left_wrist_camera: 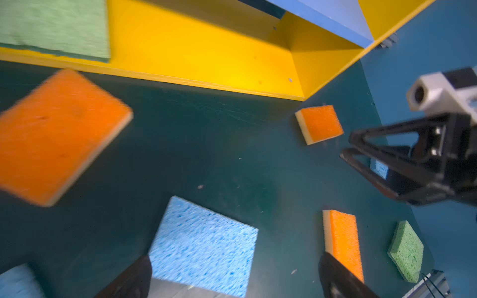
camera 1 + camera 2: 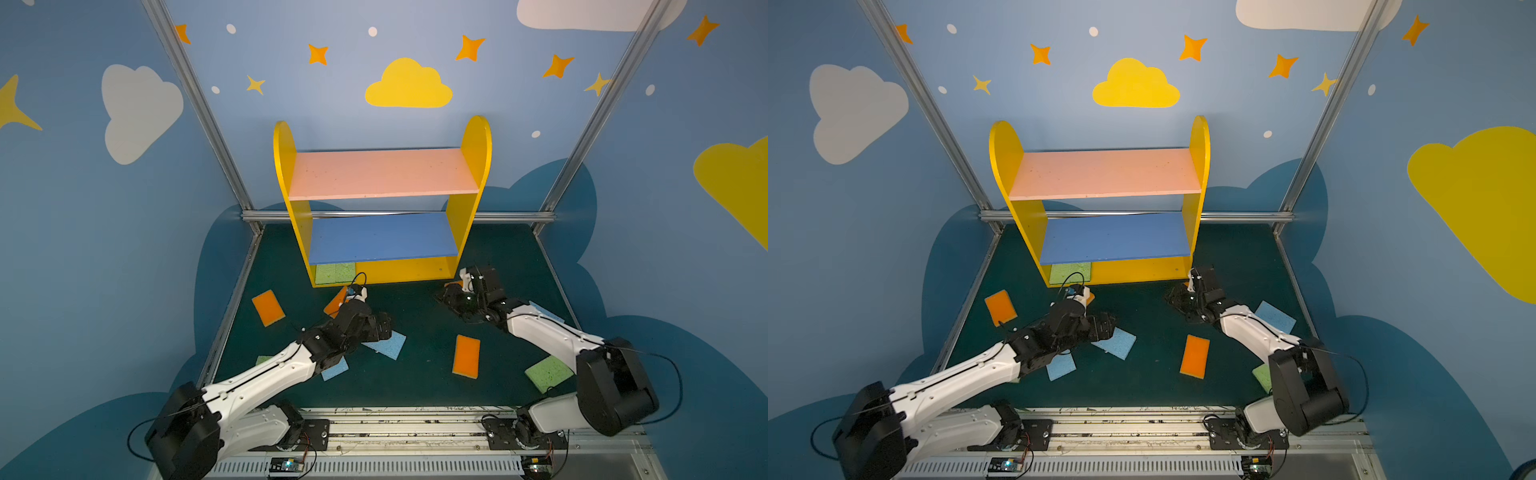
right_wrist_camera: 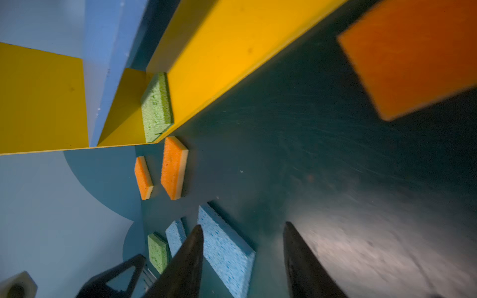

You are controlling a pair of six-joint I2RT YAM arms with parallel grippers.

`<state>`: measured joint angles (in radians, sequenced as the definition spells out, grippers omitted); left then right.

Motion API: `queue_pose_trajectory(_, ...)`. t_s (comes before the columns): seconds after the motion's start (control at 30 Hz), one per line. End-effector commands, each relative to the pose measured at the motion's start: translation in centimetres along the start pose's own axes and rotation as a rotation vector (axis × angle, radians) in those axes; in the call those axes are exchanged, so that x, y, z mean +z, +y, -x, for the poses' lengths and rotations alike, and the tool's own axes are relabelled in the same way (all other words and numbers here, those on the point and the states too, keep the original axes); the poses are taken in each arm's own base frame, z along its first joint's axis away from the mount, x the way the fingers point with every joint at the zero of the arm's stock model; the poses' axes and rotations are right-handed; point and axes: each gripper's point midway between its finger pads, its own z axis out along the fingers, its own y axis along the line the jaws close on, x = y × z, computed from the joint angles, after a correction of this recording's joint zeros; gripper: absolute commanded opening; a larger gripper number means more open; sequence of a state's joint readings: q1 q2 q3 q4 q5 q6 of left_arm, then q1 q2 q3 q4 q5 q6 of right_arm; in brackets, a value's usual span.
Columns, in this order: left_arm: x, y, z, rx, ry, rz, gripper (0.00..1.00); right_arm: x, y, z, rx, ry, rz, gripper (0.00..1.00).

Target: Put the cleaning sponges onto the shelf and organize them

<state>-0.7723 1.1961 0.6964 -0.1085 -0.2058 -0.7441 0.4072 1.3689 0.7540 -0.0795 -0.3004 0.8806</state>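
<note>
Hovering wide apart and empty over a light blue sponge on the dark green mat: left gripper. Half spread, clasping nothing, over bare mat by the right front corner of the shelf: right gripper, orange sponge just beside its fingertips. Already on the yellow bottom board: green sponges. Scattered across the mat: other sponges. All around: blue walls painted with clouds and stars.

No text, label, brand name, number or sign can be read in any of the views.
</note>
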Motion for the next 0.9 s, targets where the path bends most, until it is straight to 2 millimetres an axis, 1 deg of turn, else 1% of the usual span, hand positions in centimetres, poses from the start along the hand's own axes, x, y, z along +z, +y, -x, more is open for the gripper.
queue_pose_trajectory(0.0, 2.0, -3.8, 1.0, 0.038, -0.011, -0.084, 1.00, -3.1, -5.1, -1.4, 0.054, 0.010, -0.105, 0.49)
queue_pose_trajectory(0.07, 3.7, -5.7, 0.5, 0.061, 0.025, -0.115, 1.00, -5.2, -7.8, -1.3, 0.101, -0.028, -0.146, 0.48)
queue_pose_trajectory(0.13, 4.9, -7.4, -0.1, 0.081, 0.057, -0.141, 0.99, -7.2, -10.0, -1.1, 0.128, -0.082, -0.181, 0.48)
queue_pose_trajectory(0.23, 6.5, -9.1, -0.9, 0.098, 0.097, -0.172, 0.99, -10.3, -14.2, -0.8, 0.228, -0.236, -0.286, 0.50)
queue_pose_trajectory(0.27, 6.9, -9.6, -1.1, 0.100, 0.105, -0.181, 1.00, -10.9, -15.1, -0.8, 0.235, -0.269, -0.304, 0.52)
queue_pose_trajectory(0.33, 7.6, -10.1, -1.6, 0.104, 0.125, -0.189, 0.99, -13.1, -17.4, -1.1, 0.286, -0.352, -0.374, 0.63)
queue_pose_trajectory(0.47, 8.8, -10.6, -2.5, 0.106, 0.158, -0.201, 0.99, -16.3, -20.2, -1.7, 0.362, -0.434, -0.494, 0.72)
queue_pose_trajectory(0.53, 9.2, -10.8, -2.9, 0.102, 0.171, -0.206, 0.99, -17.0, -21.3, -2.0, 0.406, -0.441, -0.539, 0.74)
queue_pose_trajectory(0.57, 9.4, -10.8, -3.1, 0.101, 0.177, -0.208, 0.99, -16.9, -21.7, -2.2, 0.433, -0.433, -0.543, 0.74)
queue_pose_trajectory(0.63, 9.7, -10.9, -3.5, 0.100, 0.188, -0.212, 0.99, -16.8, -23.0, -2.8, 0.519, -0.417, -0.582, 0.75)
queue_pose_trajectory(0.73, 9.9, -10.8, -3.9, 0.101, 0.199, -0.210, 1.00, -15.9, -24.8, -3.5, 0.619, -0.396, -0.605, 0.75)
queue_pose_trajectory(0.87, 9.9, -10.4, -4.3, 0.100, 0.209, -0.205, 1.00, -14.7, -26.2, -4.1, 0.668, -0.384, -0.612, 0.75)
